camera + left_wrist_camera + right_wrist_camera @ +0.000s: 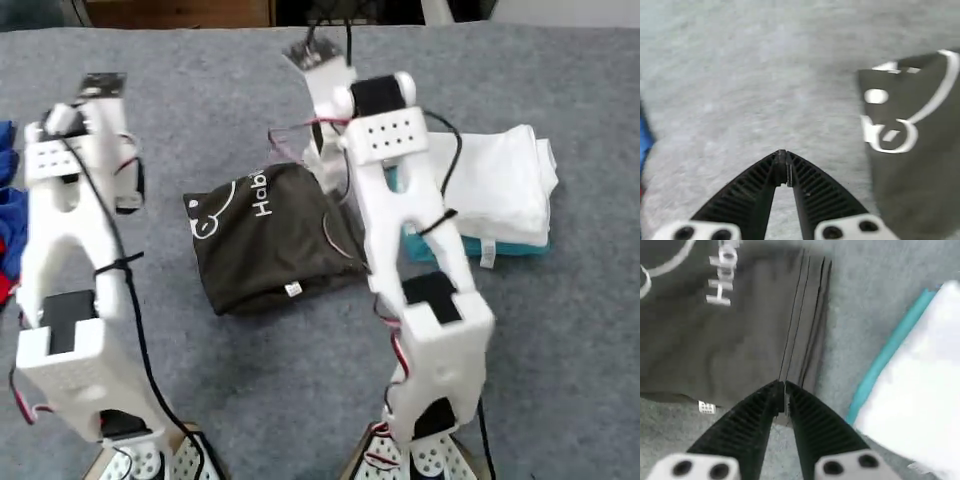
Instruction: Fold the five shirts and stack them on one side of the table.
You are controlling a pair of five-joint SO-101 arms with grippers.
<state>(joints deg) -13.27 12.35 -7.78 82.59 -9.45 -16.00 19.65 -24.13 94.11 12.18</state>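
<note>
A folded black shirt (270, 235) with white print lies in the middle of the grey table (560, 350). To its right, a folded white shirt (500, 185) rests on a folded teal shirt (440, 248). My right gripper (784, 390) is shut, its tips just over the layered right edge of the black shirt (715, 340), with the white shirt (920, 390) beside it. I see no cloth between its fingers. My left gripper (782, 162) is shut on nothing above bare table, left of the black shirt (920, 150).
A blue shirt (8, 210) with a bit of red lies unfolded at the table's left edge and appears as a blue strip (644, 135) in the left wrist view. The right arm (400, 200) stretches over the gap between the black shirt and the stack.
</note>
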